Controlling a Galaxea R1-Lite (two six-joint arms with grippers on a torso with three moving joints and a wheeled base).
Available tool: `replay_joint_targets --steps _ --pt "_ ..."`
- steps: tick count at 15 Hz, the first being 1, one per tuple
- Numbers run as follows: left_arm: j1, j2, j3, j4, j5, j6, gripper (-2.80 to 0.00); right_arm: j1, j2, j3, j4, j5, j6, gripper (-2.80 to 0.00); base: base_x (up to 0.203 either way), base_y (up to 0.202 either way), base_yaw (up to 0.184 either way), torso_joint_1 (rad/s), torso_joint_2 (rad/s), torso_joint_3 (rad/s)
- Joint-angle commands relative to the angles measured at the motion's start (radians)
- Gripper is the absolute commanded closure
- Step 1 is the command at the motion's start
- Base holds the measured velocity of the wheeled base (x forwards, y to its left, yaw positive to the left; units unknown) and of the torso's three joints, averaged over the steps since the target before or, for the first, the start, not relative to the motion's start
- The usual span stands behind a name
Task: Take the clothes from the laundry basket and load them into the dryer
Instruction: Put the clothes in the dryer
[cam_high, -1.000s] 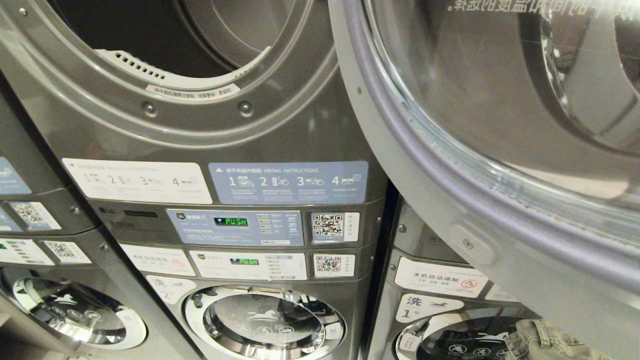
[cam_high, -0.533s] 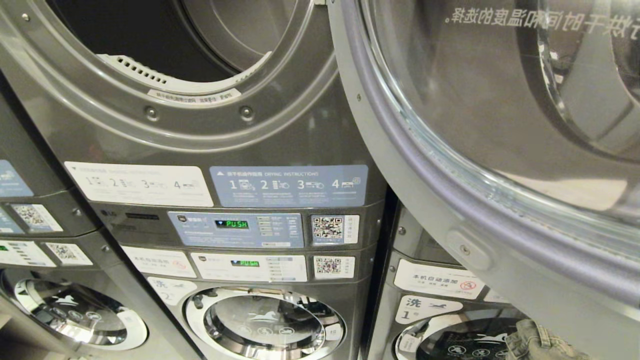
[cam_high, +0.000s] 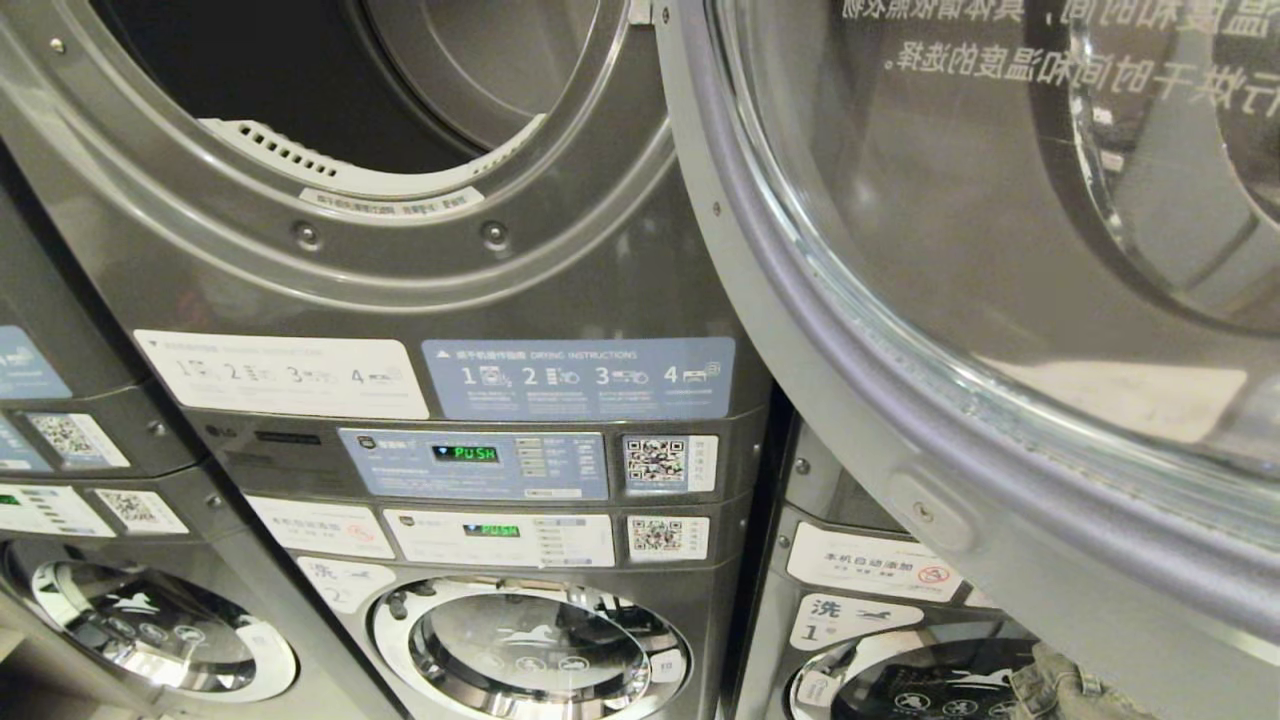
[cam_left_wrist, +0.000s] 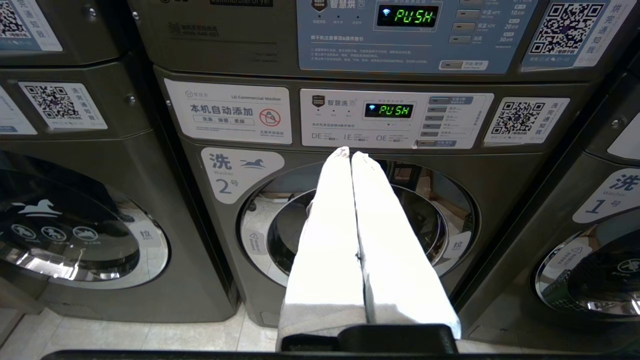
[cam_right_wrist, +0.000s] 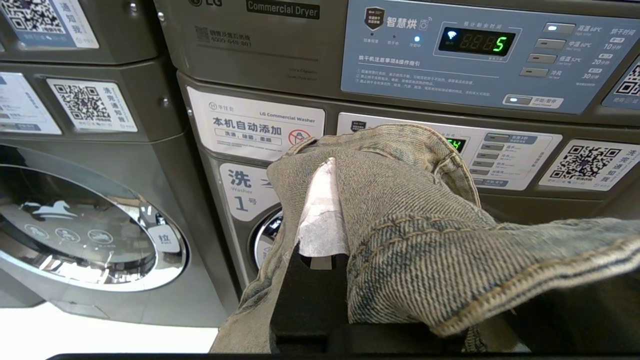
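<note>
The dryer (cam_high: 330, 90) stands open at the upper left of the head view, its drum dark and empty. Its round glass door (cam_high: 1000, 300) is swung out to the right. My right gripper (cam_right_wrist: 336, 167) is shut on faded denim jeans (cam_right_wrist: 415, 200), which drape over it and hide one finger; the white finger (cam_right_wrist: 322, 210) shows beside the cloth. A bit of the jeans (cam_high: 1065, 690) peeks in at the head view's bottom right. My left gripper (cam_left_wrist: 350, 155) is shut and empty, held in front of washer number 2 (cam_left_wrist: 350, 235). The laundry basket is out of view.
Stacked grey machines fill the view: control panels reading PUSH (cam_high: 465, 453), washer doors below (cam_high: 530, 650), washer number 1 (cam_right_wrist: 250, 195) in front of my right gripper. The open dryer door overhangs the right side. Pale tiled floor (cam_left_wrist: 150, 335) lies under the machines.
The whole head view has slid down a little, so the camera has risen; the jeans sit lower at the picture's edge. Neither arm has moved of its own.
</note>
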Motion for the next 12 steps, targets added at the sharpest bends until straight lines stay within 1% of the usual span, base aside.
replay_joint_targets --steps 1,12 --pt "0.0 0.0 0.0 0.0 0.0 0.0 0.0 0.0 -0.001 0.002 0.0 0.0 0.0 0.0 0.0 0.0 0.0 0.037 -0.09 -0.05" --pt "0.0 0.0 0.0 0.0 0.0 0.0 0.0 0.0 -0.001 0.002 0.0 0.0 0.003 0.0 0.0 0.0 0.0 0.061 -0.12 -0.063"
